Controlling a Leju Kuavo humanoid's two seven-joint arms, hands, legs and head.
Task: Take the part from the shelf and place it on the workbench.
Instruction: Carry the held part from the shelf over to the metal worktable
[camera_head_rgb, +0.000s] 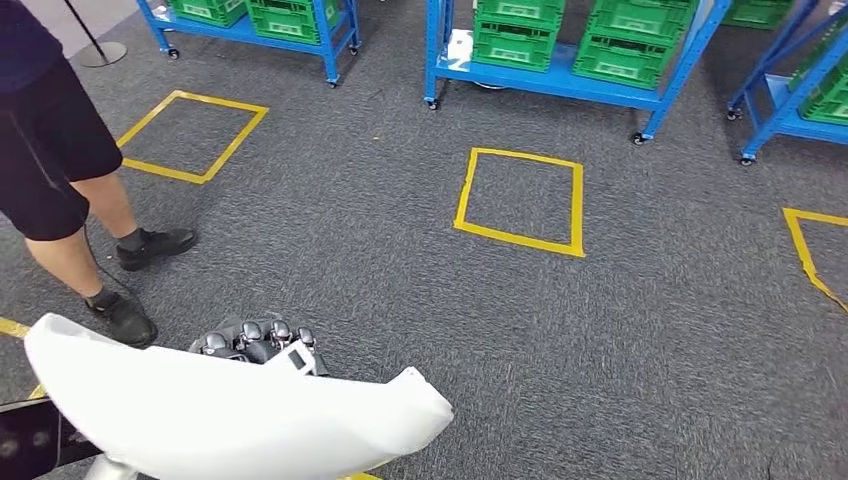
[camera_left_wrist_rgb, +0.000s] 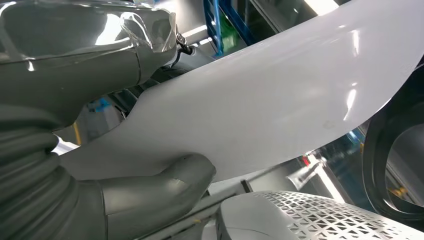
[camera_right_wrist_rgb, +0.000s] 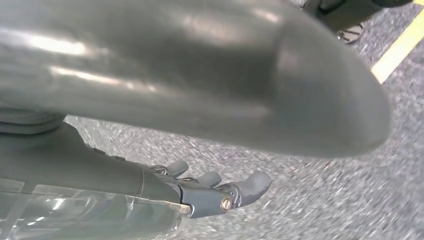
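My left fingers (camera_head_rgb: 258, 338) curl over the white part's (camera_head_rgb: 240, 415) far edge, thumb (camera_left_wrist_rgb: 165, 187) beneath, holding it low above the grey carpet (camera_head_rgb: 400, 260). My right fingers (camera_right_wrist_rgb: 250, 186) hang apart, holding nothing.

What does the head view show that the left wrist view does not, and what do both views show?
The head view alone shows the grey carpet with yellow tape squares and a person's legs. The left wrist view alone shows the thumb pressed under the part. Both show the left hand holding the white part.
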